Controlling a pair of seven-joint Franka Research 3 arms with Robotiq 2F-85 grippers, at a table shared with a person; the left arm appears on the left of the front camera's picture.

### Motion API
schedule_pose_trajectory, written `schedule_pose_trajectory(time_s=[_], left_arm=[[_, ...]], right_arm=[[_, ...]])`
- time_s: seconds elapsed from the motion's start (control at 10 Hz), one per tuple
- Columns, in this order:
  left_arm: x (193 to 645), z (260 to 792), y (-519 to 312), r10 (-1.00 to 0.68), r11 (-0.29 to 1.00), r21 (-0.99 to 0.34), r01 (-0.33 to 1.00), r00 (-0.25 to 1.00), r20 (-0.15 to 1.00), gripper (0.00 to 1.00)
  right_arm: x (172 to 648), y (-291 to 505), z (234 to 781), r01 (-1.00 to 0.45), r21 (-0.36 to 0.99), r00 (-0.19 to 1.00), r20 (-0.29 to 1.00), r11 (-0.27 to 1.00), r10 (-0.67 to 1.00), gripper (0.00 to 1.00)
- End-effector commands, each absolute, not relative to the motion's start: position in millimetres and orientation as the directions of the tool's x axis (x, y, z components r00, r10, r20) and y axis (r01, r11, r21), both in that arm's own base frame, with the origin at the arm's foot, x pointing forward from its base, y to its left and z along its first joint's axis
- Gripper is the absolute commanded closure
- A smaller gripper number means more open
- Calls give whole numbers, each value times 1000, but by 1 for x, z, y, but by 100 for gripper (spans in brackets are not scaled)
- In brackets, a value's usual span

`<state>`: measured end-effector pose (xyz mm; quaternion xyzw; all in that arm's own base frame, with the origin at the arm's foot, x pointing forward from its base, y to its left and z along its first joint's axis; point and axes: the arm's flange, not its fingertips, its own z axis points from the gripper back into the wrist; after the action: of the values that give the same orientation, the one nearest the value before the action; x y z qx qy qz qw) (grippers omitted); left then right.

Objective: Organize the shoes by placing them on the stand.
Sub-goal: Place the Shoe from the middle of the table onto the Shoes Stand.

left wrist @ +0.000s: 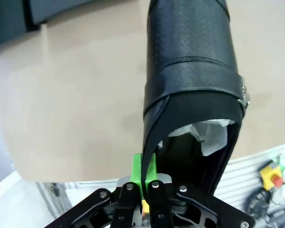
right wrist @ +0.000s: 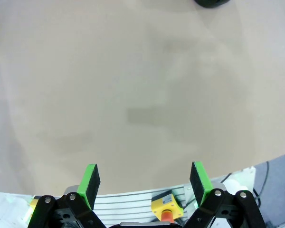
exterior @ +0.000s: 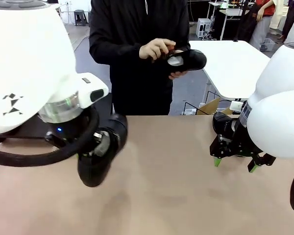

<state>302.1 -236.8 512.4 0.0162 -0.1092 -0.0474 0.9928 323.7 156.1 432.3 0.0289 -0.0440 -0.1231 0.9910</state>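
A glossy black shoe hangs heel-down just above the tan table. My left gripper is shut on the edge of its collar. White paper shows inside the shoe. A dark flat slab, probably the stand, lies at the table's far left, partly behind my left arm. Across the table a person holds another black shoe in both hands at chest height. My right gripper hovers low over the table's right side, its green pads wide apart with nothing between them.
Bare tan tabletop spreads between the two arms. A white table and a cardboard box stand behind the far edge at the right. The dark toe of a shoe pokes into the right wrist view's top edge.
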Motion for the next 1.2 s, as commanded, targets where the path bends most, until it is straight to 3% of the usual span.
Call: schedule_pose_trajectory(time_s=[0.0,0.3,0.6,1.0,1.1], left_arm=[[332,536,-175,-117,989,130,73,923,368,100],[389,542,-106,-194,974,178,137,914,356,100],[445,516,-58,-121,979,199,44,910,397,100],[471,487,-31,4,991,119,-68,881,472,100],[465,490,-37,-75,989,145,14,902,425,100]], right_arm=[[325,154,434,229,79,969,78,970,-235,0],[325,154,434,229,79,969,78,970,-235,0],[325,154,434,229,79,969,78,970,-235,0],[325,154,434,229,79,969,78,970,-235,0],[325,154,434,229,79,969,78,970,-235,0]])
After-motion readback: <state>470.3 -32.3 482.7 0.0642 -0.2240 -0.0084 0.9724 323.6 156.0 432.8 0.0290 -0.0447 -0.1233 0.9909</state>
